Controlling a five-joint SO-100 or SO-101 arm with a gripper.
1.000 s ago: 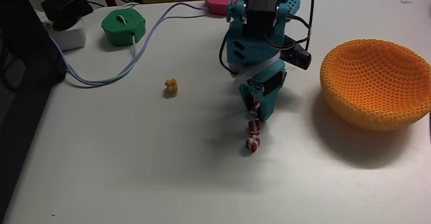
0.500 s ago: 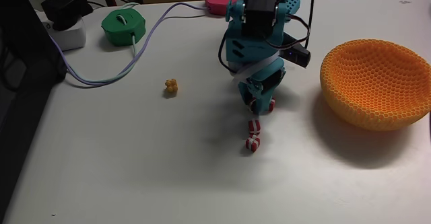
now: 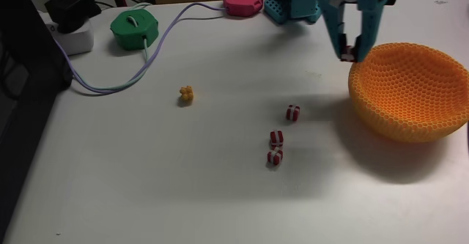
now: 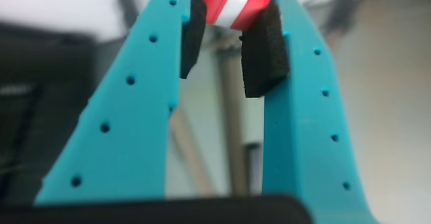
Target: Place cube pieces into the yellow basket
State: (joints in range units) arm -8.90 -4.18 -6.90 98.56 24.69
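Above the far-left rim of the yellow basket [image 3: 410, 90], in the fixed view, the gripper [image 3: 352, 53] hangs in the air with a cube piece [image 3: 353, 53] pinched at its tips — only a speck of red and white shows there, but the wrist view makes it plain: the held cube piece [image 4: 232, 2] sits clamped between the two black pads [image 4: 264, 56], the teal fingers closed down to about the width of that cube. The step in hand, as I judge it, is the carry, nearly finished; the gripper looks to be at the bowl's edge, not clearly over its hollow. The next move would call for a little more travel to the right, so the cube hangs over the open bowl, and then a parting of the fingers to let it drop. Released too soon, it might strike the rim and bounce back onto the table [image 3: 183, 185]. Three more cube pieces lie on the white tabletop to the left of the basket and well apart from it — one [image 3: 293, 112] farthest from the camera, one [image 3: 276, 138] nearer, and one [image 3: 275, 157] nearest, the last two just beside each other. They are not yet collected, so most of the task looks to be ahead.
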